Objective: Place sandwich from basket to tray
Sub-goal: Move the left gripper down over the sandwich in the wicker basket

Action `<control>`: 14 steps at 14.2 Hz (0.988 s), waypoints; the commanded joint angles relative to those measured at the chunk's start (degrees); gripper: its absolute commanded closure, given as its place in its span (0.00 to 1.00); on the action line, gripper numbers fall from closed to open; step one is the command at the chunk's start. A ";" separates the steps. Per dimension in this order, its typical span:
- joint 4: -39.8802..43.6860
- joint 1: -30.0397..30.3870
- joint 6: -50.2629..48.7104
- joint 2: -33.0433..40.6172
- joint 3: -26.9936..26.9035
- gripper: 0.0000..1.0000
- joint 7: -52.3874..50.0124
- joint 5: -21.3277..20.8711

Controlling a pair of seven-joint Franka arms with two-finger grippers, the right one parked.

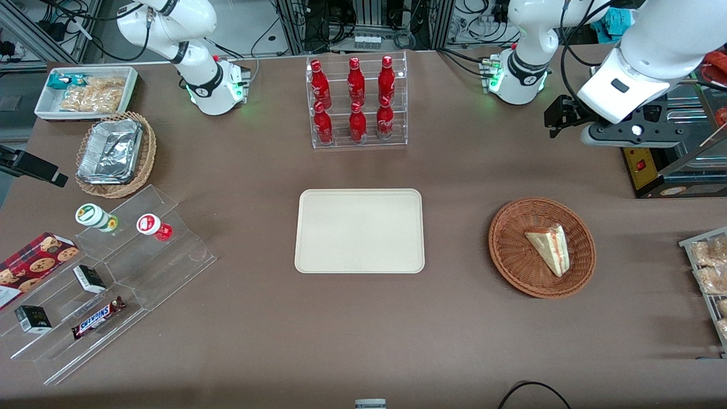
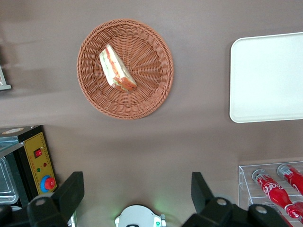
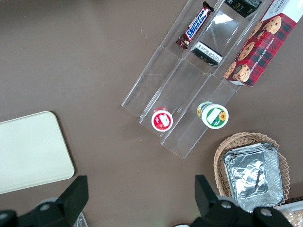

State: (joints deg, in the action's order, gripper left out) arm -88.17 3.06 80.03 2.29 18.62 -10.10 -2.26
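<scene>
The sandwich [image 1: 550,247], a pale bread wedge with red and green filling, lies in the round reddish-brown wicker basket [image 1: 511,267] toward the working arm's end of the table. The cream tray [image 1: 359,230] lies bare at the table's middle, beside the basket. My left gripper [image 1: 561,118] hangs high above the table, farther from the front camera than the basket, open and empty. The left wrist view shows its spread fingers [image 2: 71,191] around the gripper's gap [image 2: 137,185], with the sandwich [image 2: 117,70], basket [image 2: 156,90] and tray [image 2: 270,80] well apart from them.
A clear rack of red bottles [image 1: 356,102] stands farther from the camera than the tray. A yellow control box [image 1: 644,167] sits near the gripper. A rack of bagged snacks [image 1: 710,272] is at the working arm's table edge. Clear stepped stands [image 1: 113,272] and a foil-container basket [image 1: 113,153] lie toward the parked arm's end.
</scene>
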 commanded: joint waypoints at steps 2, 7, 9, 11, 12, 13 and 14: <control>-0.16 1.24 -1.37 -0.36 0.97 0.00 -0.71 0.33; -9.89 1.24 5.73 -2.64 -4.28 0.00 -0.80 -0.29; -19.10 1.24 15.02 -2.65 -6.39 0.00 -1.07 -1.33; -28.42 1.24 26.36 -2.56 -7.99 0.00 -1.24 -1.61; -32.47 1.33 31.46 -2.73 -8.16 0.00 -1.50 -1.34; -36.60 2.20 37.77 -2.99 -9.12 0.00 -1.59 -1.08; -38.81 2.65 42.01 -3.95 -9.57 0.00 -2.46 -0.21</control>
State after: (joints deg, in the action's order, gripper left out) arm -120.54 4.37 114.79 -3.19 9.34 -11.01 -3.09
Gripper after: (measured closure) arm 0.000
